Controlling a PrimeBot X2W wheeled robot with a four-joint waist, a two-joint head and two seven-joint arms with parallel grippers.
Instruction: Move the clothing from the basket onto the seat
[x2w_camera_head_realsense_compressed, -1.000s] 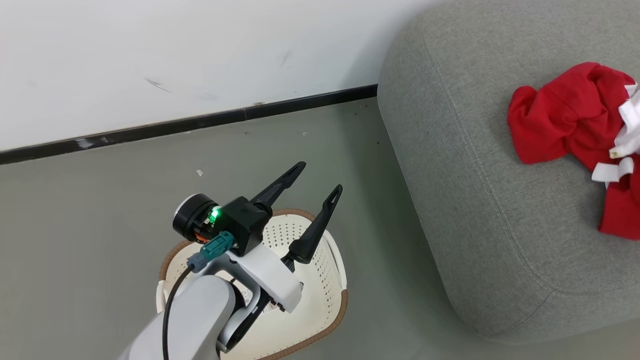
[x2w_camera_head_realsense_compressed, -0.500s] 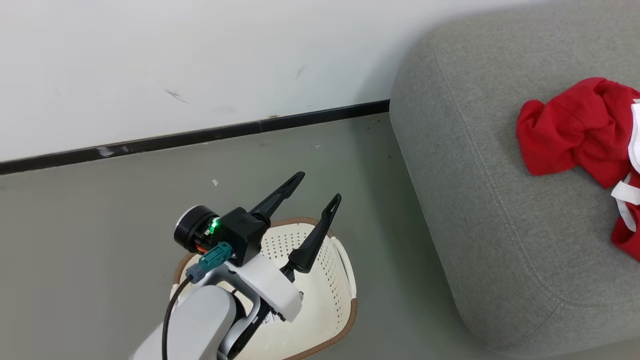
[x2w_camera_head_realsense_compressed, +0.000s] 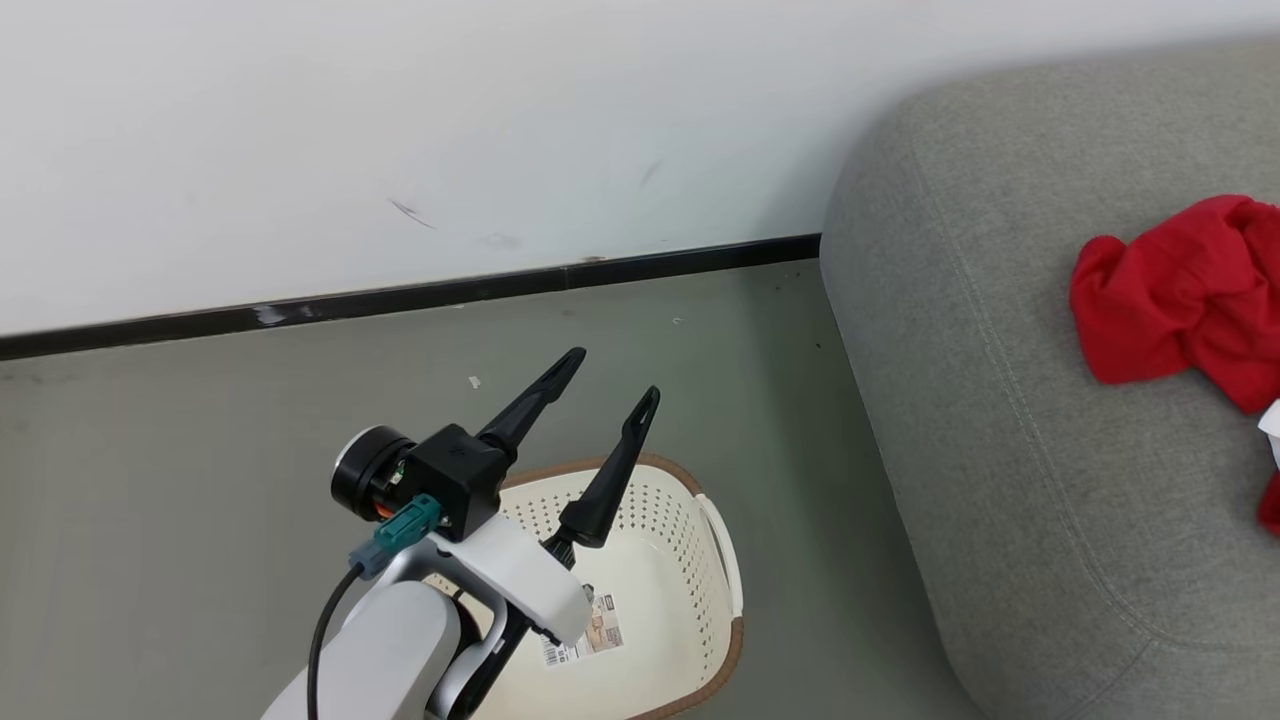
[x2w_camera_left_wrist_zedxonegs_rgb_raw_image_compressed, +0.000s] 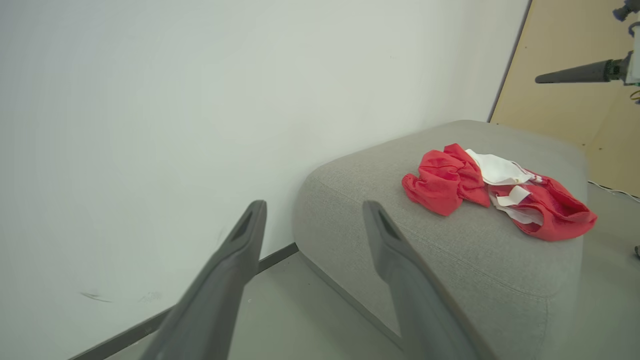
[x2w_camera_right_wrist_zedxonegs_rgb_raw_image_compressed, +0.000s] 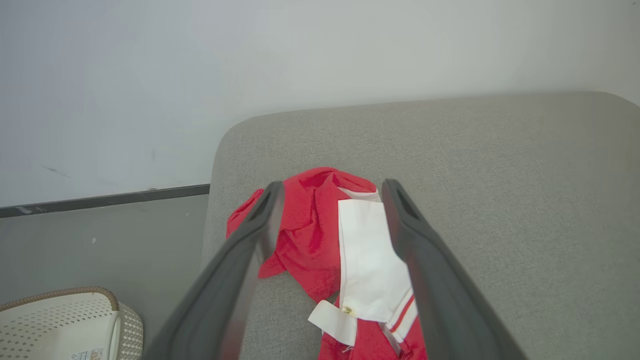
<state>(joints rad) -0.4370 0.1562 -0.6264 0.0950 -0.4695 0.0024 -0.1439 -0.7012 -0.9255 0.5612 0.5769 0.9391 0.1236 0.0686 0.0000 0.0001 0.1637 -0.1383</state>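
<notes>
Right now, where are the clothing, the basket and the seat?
clothing (x2w_camera_head_realsense_compressed: 1180, 290), head view, on the bunched red fabric.
basket (x2w_camera_head_realsense_compressed: 668, 525), head view, on the perforated inner wall.
seat (x2w_camera_head_realsense_compressed: 1010, 480), head view, on the bare grey upholstery.

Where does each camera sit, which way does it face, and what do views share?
Head view: on the head, looking down at basket, seat; left gripper and forearm show.
Left wrist view: left wrist, facing wall and seat past its open fingers.
Right wrist view: right wrist, aimed at clothing between the right gripper tips.
Shared: both wrist views show clothing lying on the seat.
</notes>
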